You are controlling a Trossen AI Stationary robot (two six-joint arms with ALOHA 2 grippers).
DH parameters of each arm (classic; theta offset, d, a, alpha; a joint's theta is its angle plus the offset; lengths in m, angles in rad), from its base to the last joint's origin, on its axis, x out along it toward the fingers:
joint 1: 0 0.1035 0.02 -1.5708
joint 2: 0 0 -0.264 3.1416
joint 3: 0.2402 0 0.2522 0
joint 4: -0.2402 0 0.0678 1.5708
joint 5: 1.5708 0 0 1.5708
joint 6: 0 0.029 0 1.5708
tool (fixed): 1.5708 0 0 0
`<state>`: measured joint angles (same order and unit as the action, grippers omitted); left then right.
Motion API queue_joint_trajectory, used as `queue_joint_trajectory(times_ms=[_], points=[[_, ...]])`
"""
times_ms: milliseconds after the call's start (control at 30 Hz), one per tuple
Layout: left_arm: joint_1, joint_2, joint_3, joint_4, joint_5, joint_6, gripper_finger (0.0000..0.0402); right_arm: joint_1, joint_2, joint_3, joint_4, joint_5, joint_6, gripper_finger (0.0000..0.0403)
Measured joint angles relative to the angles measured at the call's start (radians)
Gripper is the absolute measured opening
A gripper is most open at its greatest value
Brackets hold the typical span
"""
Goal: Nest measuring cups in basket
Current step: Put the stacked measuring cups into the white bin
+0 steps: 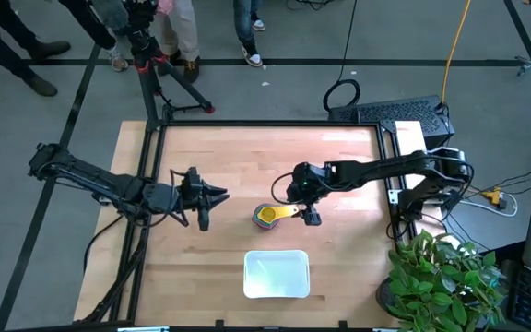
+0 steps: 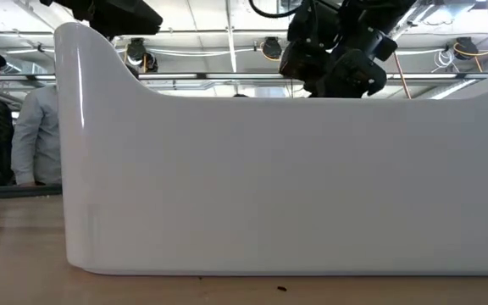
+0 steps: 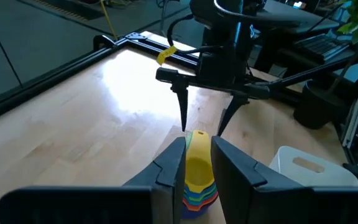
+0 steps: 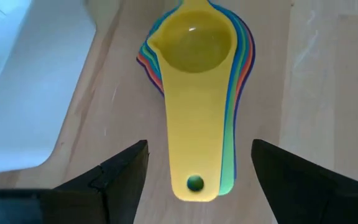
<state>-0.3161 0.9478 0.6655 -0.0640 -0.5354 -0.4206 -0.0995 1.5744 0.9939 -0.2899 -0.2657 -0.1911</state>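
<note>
My right claw (image 4: 194, 171) hangs spread over the stacked cups (image 4: 197, 74), handle lengthwise between my fingers; stack sits on the table just beyond the basket (image 1: 277, 275); left claw (image 1: 212, 205) farther off, nearly closed

The right arm reaches in from three o'clock toward the middle of the counter, wrist bent down, its pincer (image 1: 305, 205) spread wide with the two fingers (image 4: 120, 171) apart and nothing between them. The left arm stretches in from nine o'clock, forearm roughly level, its pincer (image 1: 212, 201) pointing toward three o'clock, fingers (image 3: 169, 165) only slightly parted and empty, well apart from the other arm's.
</note>
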Motion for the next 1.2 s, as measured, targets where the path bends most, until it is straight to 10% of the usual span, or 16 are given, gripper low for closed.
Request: queue_joint_trajectory(times_ms=[1200], points=[[-0.004, 0.000, 0.000, -0.023, 0.006, -0.010, 0.0078, 0.056, 0.191, 0.170, -0.189, 0.139, -0.055, 0.0200]])
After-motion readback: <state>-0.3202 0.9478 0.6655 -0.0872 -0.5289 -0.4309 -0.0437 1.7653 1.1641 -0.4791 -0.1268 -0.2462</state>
